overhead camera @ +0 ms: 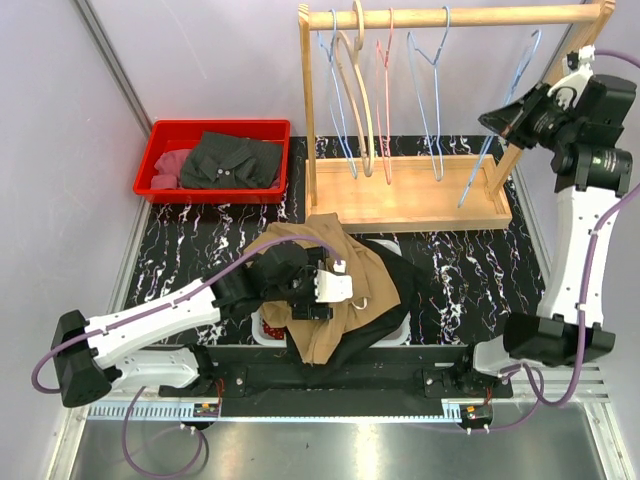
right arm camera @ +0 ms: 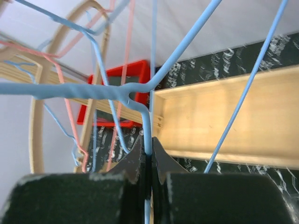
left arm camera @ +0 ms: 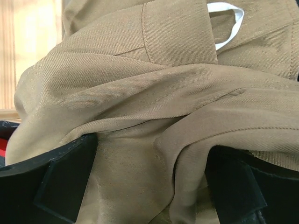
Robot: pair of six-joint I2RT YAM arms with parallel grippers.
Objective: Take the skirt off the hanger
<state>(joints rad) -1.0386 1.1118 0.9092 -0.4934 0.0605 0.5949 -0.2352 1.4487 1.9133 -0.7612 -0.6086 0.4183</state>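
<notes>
At the near edge of the tabletop (overhead camera: 470, 270), about midway along it, the tan skirt (overhead camera: 325, 340) lies off any hanger in a crumpled heap. It is draped over a white tub (overhead camera: 265, 330) and a black garment (overhead camera: 395, 275) that shows on its right side. The left hand (overhead camera: 335, 287) sits on top of this heap. In the wrist view its two fingers (left arm camera: 60, 182) are spread wide apart with folds of the tan cloth bulging between them, and neither pad presses the fabric tight. A white loop (left arm camera: 229, 23) shows near the top of the cloth.

Along the far edge stands a wooden rack (overhead camera: 400, 205) with several bare hangers on its rail. At the rail's right end the right hand (overhead camera: 500, 118) is raised. Its fingers (right arm camera: 135, 163) are pressed together on the thin wire of a light blue hanger (overhead camera: 480, 165), which leans from the rail down towards the rack's base.

In the far left corner a red bin (overhead camera: 160, 150) holds a dark folded garment (overhead camera: 235, 160), well apart from the skirt.
</notes>
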